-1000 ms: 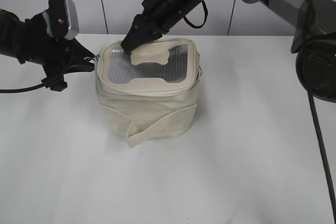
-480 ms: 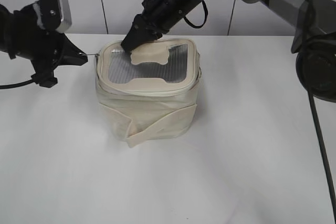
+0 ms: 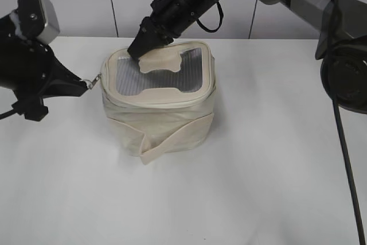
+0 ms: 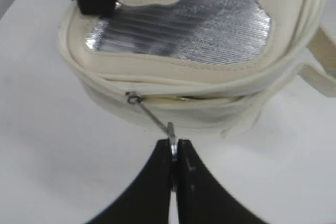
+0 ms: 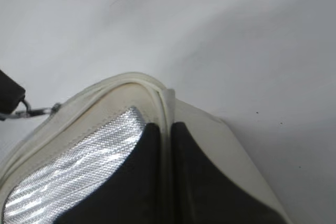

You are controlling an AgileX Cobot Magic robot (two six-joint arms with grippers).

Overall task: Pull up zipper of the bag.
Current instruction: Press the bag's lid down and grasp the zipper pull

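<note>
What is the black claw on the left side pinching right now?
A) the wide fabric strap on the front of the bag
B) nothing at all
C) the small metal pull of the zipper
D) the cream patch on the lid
C: in the left wrist view the left gripper is shut on the zipper pull, a thin metal link running to the slider at the bag rim.

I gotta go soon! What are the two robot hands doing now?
Left gripper: closed on the zipper's ring pull.
Right gripper: closed, pinching the bag's rim.
</note>
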